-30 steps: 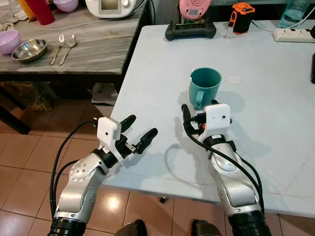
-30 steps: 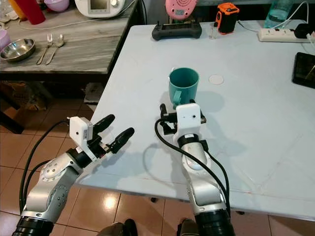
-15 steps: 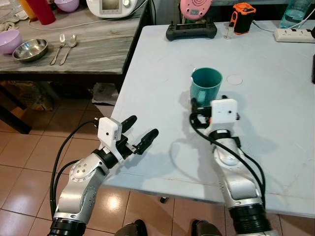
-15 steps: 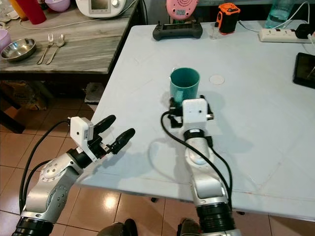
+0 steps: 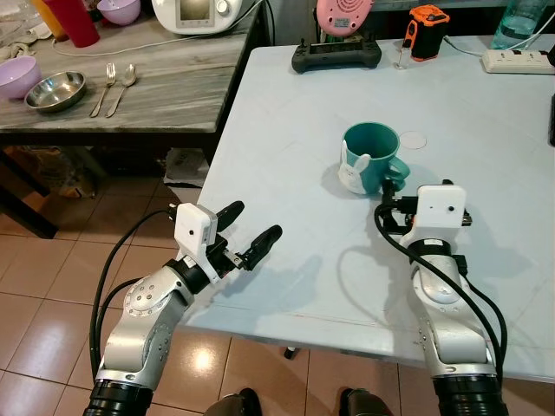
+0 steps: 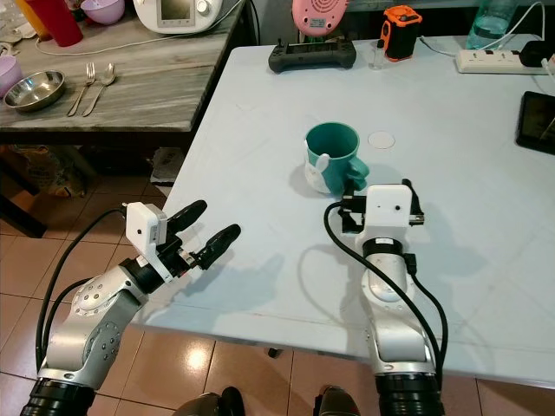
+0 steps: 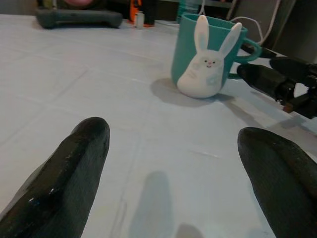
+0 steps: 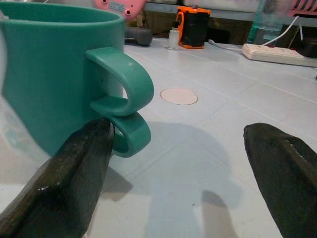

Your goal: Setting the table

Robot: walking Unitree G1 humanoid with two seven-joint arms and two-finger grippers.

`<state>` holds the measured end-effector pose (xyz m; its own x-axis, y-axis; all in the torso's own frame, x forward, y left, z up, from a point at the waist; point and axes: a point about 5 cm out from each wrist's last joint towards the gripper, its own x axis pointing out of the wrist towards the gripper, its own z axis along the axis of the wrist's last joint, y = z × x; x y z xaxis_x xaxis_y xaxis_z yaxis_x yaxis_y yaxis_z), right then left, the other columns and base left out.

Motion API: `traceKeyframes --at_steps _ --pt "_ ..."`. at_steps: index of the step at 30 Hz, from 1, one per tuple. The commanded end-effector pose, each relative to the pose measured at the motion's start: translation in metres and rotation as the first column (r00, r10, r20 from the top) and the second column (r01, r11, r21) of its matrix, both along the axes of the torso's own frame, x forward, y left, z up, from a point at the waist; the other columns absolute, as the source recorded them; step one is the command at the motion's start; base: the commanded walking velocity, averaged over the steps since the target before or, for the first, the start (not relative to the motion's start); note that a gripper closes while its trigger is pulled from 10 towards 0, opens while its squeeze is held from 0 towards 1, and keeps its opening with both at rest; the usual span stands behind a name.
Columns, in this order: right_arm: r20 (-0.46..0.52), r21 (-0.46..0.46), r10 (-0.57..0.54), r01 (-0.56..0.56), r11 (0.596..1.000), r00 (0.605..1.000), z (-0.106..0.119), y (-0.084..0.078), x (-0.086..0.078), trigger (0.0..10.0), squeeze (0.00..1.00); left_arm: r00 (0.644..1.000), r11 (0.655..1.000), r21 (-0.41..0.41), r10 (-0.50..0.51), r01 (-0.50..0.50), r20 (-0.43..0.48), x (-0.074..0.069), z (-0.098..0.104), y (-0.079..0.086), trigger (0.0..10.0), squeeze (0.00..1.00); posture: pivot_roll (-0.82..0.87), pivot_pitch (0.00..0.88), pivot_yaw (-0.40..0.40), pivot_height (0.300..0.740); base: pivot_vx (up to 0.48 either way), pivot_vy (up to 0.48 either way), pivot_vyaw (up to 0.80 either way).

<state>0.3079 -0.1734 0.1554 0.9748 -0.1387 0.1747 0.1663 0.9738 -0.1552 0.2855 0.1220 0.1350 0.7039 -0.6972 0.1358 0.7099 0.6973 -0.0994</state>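
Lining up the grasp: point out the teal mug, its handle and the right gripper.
teal mug (image 5: pixel 371 147), left eye view, upper body.
handle (image 8: pixel 130 84), right wrist view, upper loop.
right gripper (image 8: pixel 178 173), right wrist view, between the open fingertips.

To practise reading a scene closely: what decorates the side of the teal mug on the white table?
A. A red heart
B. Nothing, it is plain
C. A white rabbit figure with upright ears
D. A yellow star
C. The left wrist view shows a white rabbit figure with two upright ears on the side of the teal mug, which stands on the white table near the right claw.
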Motion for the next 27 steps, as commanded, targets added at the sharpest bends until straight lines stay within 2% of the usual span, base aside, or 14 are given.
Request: traceKeyframes --at_steps 1,10,22,27 --pt "0.026 0.007 0.04 -0.04 0.999 0.999 0.004 0.005 -0.003 10.0 0.0 1.0 1.0 0.013 -0.022 0.022 0.003 -0.001 0.002 0.001 10.0 0.0 -0.17 0.169 0.158 0.74 0.0 0.0 0.0" --pt "0.032 -0.016 0.185 -0.185 0.983 0.982 0.008 0.015 -0.003 10.0 0.0 1.0 0.999 0.036 -0.029 0.029 0.0 -0.003 -0.002 0.003 10.0 0.0 -0.17 0.171 0.148 0.74 0.0 0.0 0.0" --pt "0.001 -0.097 0.257 -0.255 0.962 0.967 0.015 0.0 -0.002 10.0 0.0 1.0 0.999 0.036 -0.013 0.013 -0.001 -0.006 -0.005 0.002 10.0 0.0 -0.17 0.177 0.129 0.74 0.0 0.0 0.0" --pt "-0.009 -0.124 0.313 -0.312 0.942 0.95 0.02 -0.003 0.004 10.0 0.0 1.0 1.0 0.029 -0.004 0.004 -0.003 -0.005 -0.006 0.0 10.0 0.0 -0.17 0.179 0.124 0.74 0.0 0.0 0.0"
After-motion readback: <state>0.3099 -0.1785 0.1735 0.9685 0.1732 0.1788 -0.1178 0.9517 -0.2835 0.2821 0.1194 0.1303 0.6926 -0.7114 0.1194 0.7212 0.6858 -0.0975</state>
